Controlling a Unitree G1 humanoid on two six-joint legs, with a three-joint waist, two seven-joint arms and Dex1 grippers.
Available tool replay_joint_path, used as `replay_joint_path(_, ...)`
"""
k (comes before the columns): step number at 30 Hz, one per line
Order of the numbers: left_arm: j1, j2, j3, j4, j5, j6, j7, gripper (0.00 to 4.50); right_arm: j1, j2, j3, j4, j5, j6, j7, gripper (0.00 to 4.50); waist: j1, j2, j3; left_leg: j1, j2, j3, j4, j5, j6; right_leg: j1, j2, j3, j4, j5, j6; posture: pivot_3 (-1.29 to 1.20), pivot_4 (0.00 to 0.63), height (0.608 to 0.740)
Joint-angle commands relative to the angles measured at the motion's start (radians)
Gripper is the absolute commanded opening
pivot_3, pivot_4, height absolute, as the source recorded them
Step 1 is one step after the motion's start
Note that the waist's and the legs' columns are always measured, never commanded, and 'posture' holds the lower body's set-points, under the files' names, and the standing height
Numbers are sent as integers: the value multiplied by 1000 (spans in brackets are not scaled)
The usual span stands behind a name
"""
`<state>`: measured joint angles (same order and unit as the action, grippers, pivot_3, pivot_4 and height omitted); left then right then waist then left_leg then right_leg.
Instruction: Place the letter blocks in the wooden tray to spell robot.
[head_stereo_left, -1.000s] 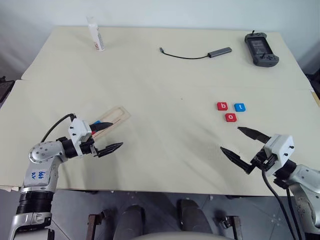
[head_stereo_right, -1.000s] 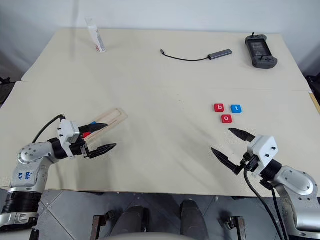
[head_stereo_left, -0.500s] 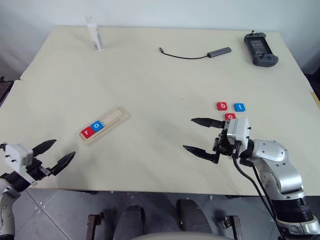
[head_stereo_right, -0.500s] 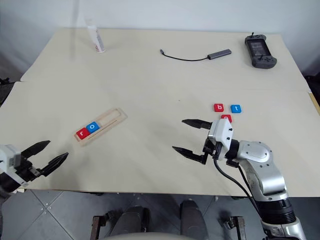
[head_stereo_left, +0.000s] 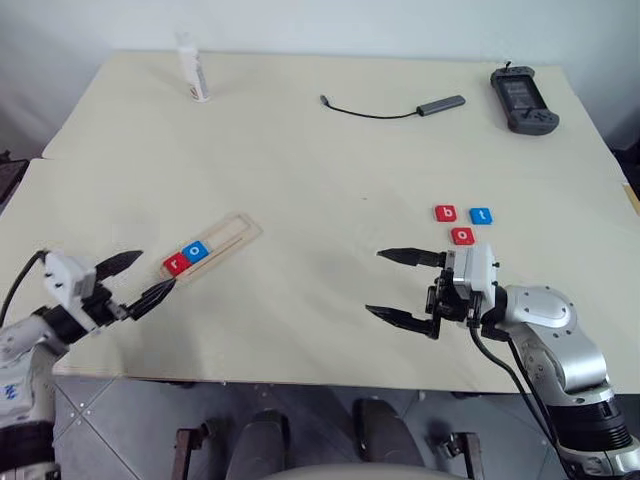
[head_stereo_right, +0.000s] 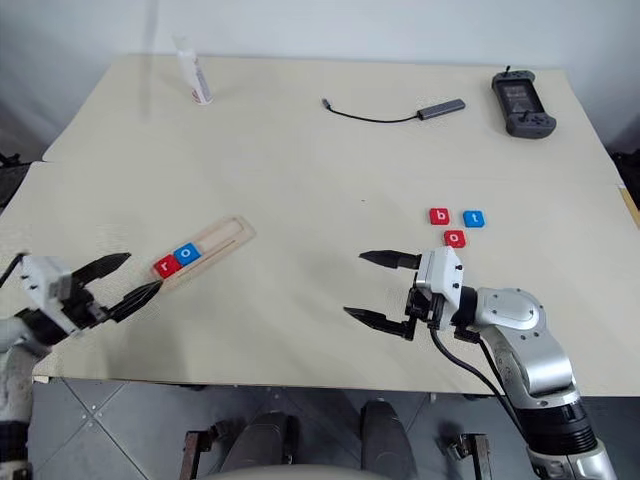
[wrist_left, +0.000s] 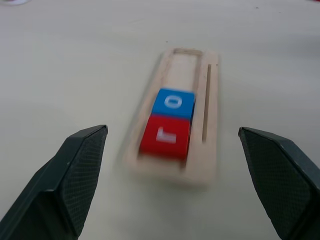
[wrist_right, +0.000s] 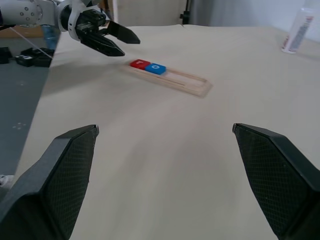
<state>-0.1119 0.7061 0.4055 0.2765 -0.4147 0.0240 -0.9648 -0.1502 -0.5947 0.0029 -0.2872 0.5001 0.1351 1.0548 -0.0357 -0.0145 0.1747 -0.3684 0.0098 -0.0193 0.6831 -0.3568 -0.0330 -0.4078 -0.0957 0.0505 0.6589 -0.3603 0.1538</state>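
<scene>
We have the wooden tray (head_stereo_left: 211, 249) lying at about eight o'clock on the table (head_stereo_left: 320, 140), with the red r (head_stereo_left: 175, 264) and the blue o (head_stereo_left: 197, 252) already seated at its near end, touching each other. The red b (head_stereo_left: 445, 212), the blue t (head_stereo_left: 481, 215) and the red o (head_stereo_left: 462, 236) wait together at about four o'clock, well apart from the tray. The next letter is b, we judge. Our right gripper (head_stereo_left: 402, 289) hovers just beside that cluster, jaws spread wide and empty, pointing away from it (it needs turning back). We should take b by two opposite edges, leaving its neighbours undisturbed. Our left gripper (head_stereo_left: 138, 278) sits beside the tray's filled end, jaws parted and holding nothing.
</scene>
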Motion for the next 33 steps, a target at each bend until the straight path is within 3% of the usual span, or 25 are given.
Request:
replay_joint_path(1,-61,32,-47,110,53,-28,-25,4468,12,-2,-24,-47,2,-7,-23,4500,-2,0,0,0,0,0,0,0,0,0,0,0,0,0,0,0,150,740)
replay_joint_path(7,-120,63,-81,222,77,-37,-72,4468,45,-1,-32,-74,-3,-9,-55,4500,-8,0,0,0,0,0,0,0,0,0,0,-1,0,0,0,0,150,740)
replay_joint_path(17,-131,94,-125,231,73,17,-164,4468,51,-1,-45,-84,-4,-13,-93,4500,-6,0,0,0,1,0,0,0,0,0,-1,-1,1,0,0,0,150,740)
replay_joint_path(27,-167,119,-184,340,149,-46,-174,4468,55,16,-32,-83,-24,-29,-118,4500,-3,1,0,1,0,0,1,0,0,0,-1,-1,2,0,0,0,150,740)
replay_joint_path(31,-166,109,-205,382,175,-117,-164,3554,56,18,-35,-84,-25,-30,-126,4500,-3,2,-1,1,0,1,0,0,0,0,-1,-1,2,0,0,0,150,740)
replay_joint_path(33,-167,104,-206,392,172,-148,-164,3391,57,16,-36,-84,-25,-31,-126,4500,-3,3,-1,2,0,1,0,0,0,0,-1,-1,2,0,0,0,150,740)
